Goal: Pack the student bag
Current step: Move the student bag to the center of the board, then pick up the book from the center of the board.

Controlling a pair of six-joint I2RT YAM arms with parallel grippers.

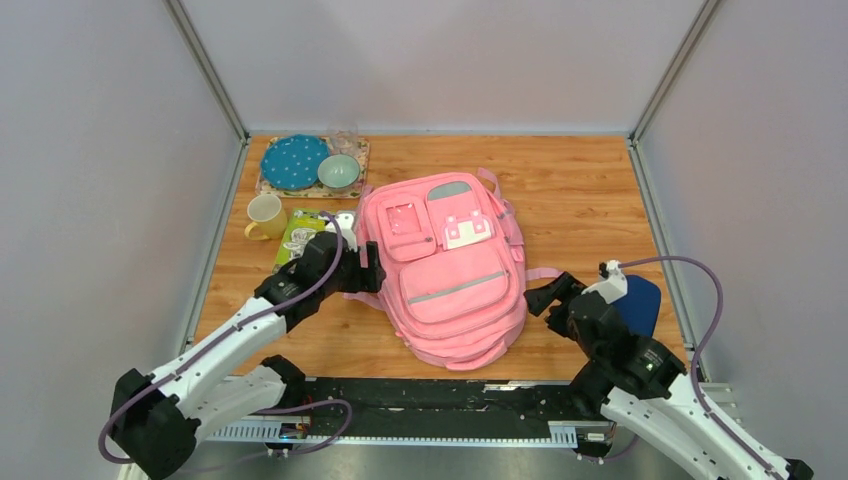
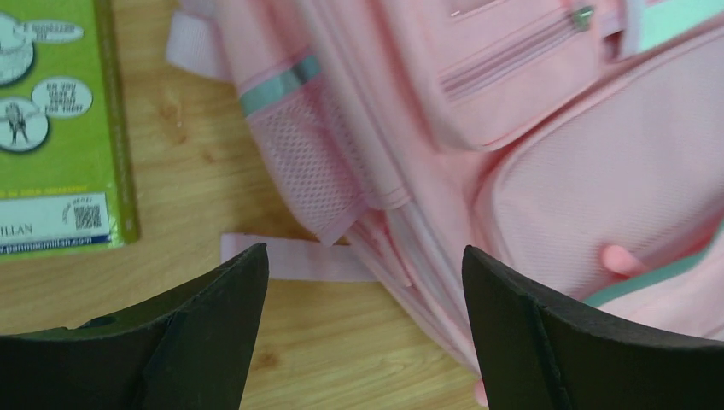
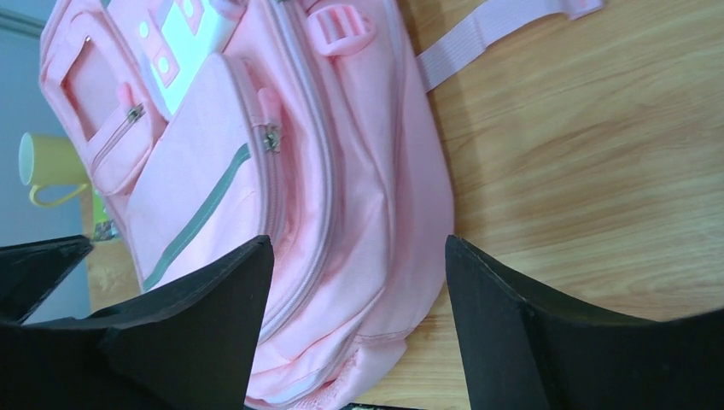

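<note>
The student bag (image 1: 450, 270) is a large pink backpack lying flat, front up, in the middle of the wooden table. My left gripper (image 1: 365, 275) stands open at the bag's left side. In the left wrist view its jaws (image 2: 364, 256) are wide apart over bare wood, with the bag's mesh side pocket (image 2: 307, 162) and a loose pink strap (image 2: 299, 256) just beyond them. My right gripper (image 1: 540, 297) is open at the bag's right lower side. In the right wrist view its fingers (image 3: 357, 243) frame the bag (image 3: 341, 154), whose lower corner is not pinched.
A green book (image 1: 297, 238) lies left of the bag, with a yellow mug (image 1: 265, 216) beside it. Behind them a blue plate (image 1: 295, 161) and a green bowl (image 1: 339, 172) sit on a placemat. A dark blue case (image 1: 640, 303) lies behind my right gripper.
</note>
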